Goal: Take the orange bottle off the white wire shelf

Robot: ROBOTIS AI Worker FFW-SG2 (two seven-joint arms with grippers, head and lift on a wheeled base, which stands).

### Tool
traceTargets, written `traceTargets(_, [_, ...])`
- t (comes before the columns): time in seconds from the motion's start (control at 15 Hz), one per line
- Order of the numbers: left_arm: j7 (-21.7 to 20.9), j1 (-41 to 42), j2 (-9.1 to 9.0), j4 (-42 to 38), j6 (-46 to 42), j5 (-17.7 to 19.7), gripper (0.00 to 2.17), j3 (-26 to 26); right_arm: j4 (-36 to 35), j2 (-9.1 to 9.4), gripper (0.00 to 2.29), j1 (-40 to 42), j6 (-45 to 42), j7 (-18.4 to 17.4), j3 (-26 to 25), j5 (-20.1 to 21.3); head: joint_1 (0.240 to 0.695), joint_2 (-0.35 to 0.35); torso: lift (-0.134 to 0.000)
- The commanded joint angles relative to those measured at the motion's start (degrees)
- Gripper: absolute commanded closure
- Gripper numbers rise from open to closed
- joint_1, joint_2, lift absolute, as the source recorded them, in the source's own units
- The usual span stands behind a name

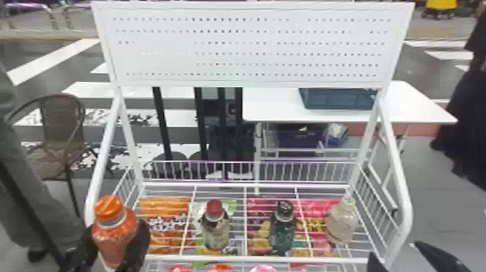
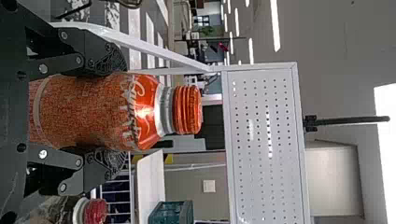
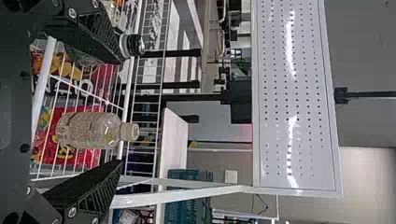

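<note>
A: Orange bottle (image 1: 113,233), head view, eight o'clock. Status?

B: In the left gripper (image 2: 124,112), cap up, a finger pressed to either side of the body. Grasp made.

A: Off the white wire shelf (image 1: 238,258)?

B: Looks so. Bottle sits at the shelf's near left corner, outside the wires by my reading. Base cut off from sight, so clearance underneath: can't tell for certain.

A: Others?

B: Red-capped bottle (image 1: 216,231) near six, black-capped bottle (image 1: 283,231) between five and six, pale bottle (image 1: 341,224) between four and five. All upright on the wires.

A: Right gripper (image 3: 123,111)?

B: Four o'clock, fingers spread, nothing held.

A: Remaining?

B: Little, I judge: confirm clearance, draw the bottle farther from the corner post.
</note>
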Motion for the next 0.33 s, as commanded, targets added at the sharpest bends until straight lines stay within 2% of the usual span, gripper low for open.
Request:
traceTargets(0.0, [0.0, -0.01, 0.0, 0.0, 0.0, 0.0, 0.69, -0.09, 0.0, 0.0, 0.14, -0.11, 0.0, 0.0, 0.03, -0.01, 0.499, 0.0, 0.0])
traceTargets(0.27, [0.0, -0.1, 0.0, 0.0, 0.0, -0.17, 0.69, -0.35, 0.09, 0.09, 0.14, -0.28, 0.0, 0.0, 0.11, -0.01, 0.499, 0.0, 0.0])
